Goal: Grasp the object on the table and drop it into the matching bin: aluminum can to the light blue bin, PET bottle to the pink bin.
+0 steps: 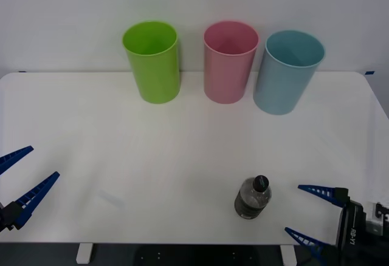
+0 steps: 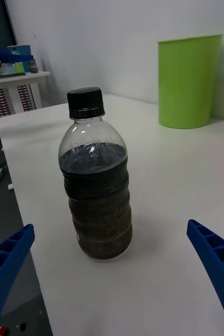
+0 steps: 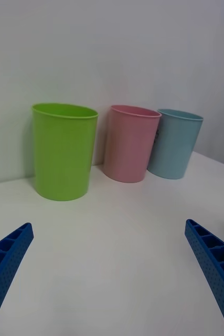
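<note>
1. We see the bottle standing upright on the white table, near the front edge and right of the middle.
2. Its black cap is screwed on, and the dark drink fills it up to the shoulder, with clear plastic above that.
3. Our right pincer sits low at the front right corner of the table, just beside the bottle and not touching it.
4. Its two blue ribbed fingers are spread wide and point toward the bottle, gripping nothing.
5. From the right wrist we look straight at the bottle, which stands ahead of the gap between the finger tips, with bare table around its base.
6. Our left pincer is at the front left edge of the table, well apart from the bottle.
7. Its fingers are also spread wide and empty.
8. Three bins stand in a row along the far edge of the table: a green bin on the left, the pink bin in the middle, and the light blue bin on the right.
9. All three are upright with open rims; the pink and light blue ones stand just beside each other.
10. The bottle is well apart from all three bins, and it lies nearest in line with the gap between the pink and the light blue ones.
</note>
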Available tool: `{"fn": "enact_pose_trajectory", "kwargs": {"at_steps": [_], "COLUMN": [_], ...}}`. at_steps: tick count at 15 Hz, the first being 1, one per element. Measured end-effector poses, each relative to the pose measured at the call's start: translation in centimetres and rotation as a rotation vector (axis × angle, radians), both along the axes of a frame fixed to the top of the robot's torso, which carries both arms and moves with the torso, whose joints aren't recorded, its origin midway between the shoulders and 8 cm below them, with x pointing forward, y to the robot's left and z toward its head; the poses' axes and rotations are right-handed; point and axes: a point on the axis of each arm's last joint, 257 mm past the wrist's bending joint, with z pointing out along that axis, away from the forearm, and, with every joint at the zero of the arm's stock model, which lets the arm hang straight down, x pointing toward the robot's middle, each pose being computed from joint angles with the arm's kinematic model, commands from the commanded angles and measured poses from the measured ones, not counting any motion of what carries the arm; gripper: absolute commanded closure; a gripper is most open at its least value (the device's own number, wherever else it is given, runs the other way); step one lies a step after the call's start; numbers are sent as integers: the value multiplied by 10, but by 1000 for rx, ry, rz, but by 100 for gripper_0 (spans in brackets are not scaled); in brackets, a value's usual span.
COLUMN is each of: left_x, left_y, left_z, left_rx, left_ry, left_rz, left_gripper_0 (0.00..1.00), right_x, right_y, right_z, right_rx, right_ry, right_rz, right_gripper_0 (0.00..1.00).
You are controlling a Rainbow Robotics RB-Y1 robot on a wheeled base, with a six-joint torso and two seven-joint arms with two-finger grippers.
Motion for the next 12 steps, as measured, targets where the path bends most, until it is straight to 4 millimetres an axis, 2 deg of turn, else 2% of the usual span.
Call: {"fn": "enact_pose_trajectory", "kwargs": {"at_steps": [12], "left_x": [0], "left_y": [0], "left_z": [0], "left_rx": [0], "left_ry": [0], "left_rz": [0], "left_gripper_0": [0], "right_x": [29], "right_y": [64], "right_z": [-24], "right_rx": [-16], "right_ry": [-12], "right_rz": [-1], "right_gripper_0": [0]}}
